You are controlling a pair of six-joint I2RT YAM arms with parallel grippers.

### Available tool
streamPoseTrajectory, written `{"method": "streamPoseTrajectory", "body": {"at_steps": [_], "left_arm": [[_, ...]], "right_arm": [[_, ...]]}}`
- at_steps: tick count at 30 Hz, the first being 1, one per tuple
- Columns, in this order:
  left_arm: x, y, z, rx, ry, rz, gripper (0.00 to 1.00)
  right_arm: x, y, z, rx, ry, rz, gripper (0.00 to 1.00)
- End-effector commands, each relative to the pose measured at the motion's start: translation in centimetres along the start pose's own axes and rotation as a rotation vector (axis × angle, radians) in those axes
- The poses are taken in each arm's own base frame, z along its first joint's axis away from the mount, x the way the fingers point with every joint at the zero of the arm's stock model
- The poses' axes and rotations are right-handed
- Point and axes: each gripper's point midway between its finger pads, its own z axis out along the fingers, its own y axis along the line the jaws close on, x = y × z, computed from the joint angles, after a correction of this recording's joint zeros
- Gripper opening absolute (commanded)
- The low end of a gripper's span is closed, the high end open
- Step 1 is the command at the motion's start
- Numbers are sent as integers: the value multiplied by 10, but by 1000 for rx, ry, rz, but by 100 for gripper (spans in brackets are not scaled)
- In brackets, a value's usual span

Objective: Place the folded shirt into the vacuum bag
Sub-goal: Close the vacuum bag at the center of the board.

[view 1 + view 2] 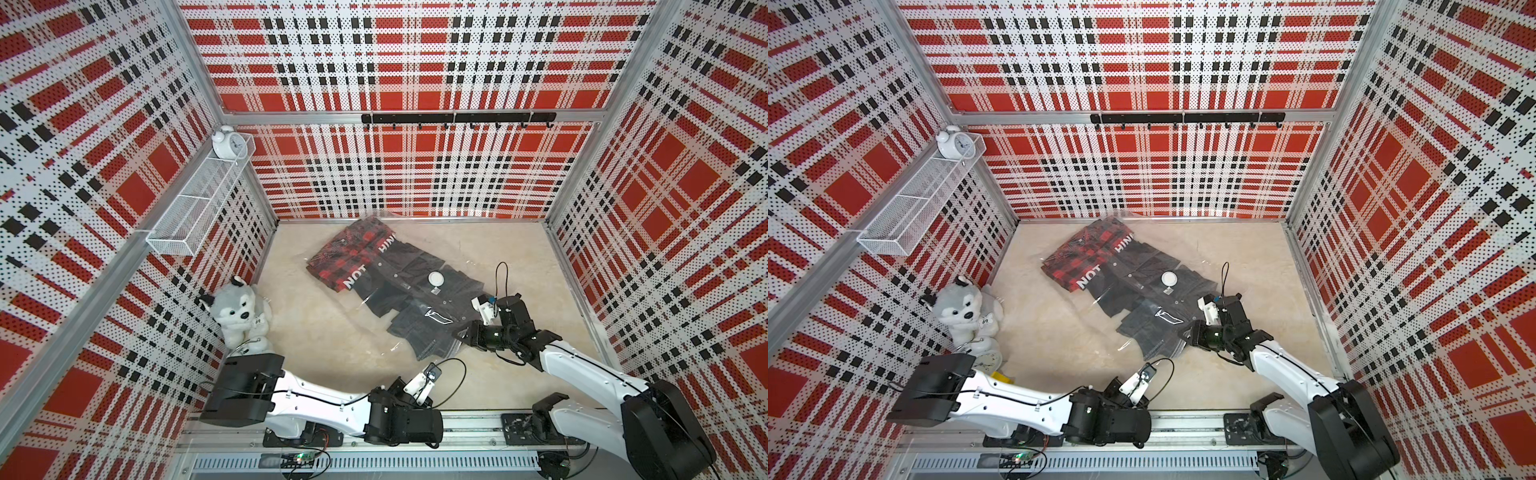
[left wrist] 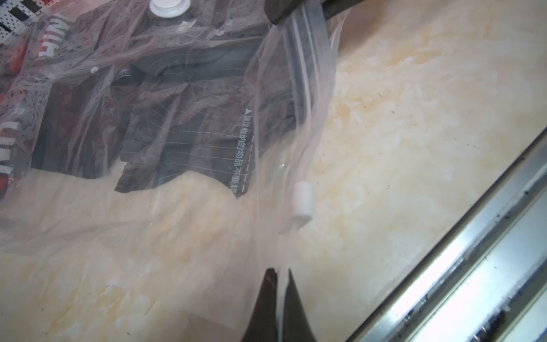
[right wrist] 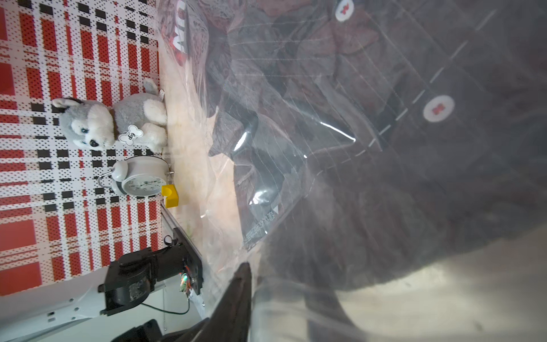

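Clear vacuum bag [image 2: 177, 225] holds the dark shirt [image 1: 424, 332]. The left gripper [image 2: 279, 271] pinches its mouth edge, likely for zipping. The right gripper [image 1: 460, 332] straddles it, jaws parted.

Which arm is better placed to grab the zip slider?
Left, probably: the left gripper is shut on the vacuum bag edge just short of the zip slider; the right gripper sits farther along.

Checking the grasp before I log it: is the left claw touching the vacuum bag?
Touching. The left wrist view shows the left claw shut on the vacuum bag, a strip of its clear edge pinched between the tips.
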Motion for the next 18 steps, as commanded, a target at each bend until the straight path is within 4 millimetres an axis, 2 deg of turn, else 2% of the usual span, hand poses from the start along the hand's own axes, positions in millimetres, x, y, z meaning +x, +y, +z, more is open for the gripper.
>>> {"method": "streamPoseTrajectory", "body": {"at_steps": [1,5,9,14,18], "left_arm": [[-15,12,-2,20,-55,-136,0],[-27,31,-7,33,-109,-252,0],[-34,48,-17,64,-177,-366,0],[-37,69,-28,94,-248,-484,0],[-38,85,-37,99,-305,-556,0]], "right_arm": [[-15,9,-7,7,-28,-53,51],[-29,19,-24,32,-78,-117,65],[-40,32,-41,54,-126,-200,72],[-51,44,-56,85,-175,-297,74],[-55,59,-60,39,-191,-351,74]]}}
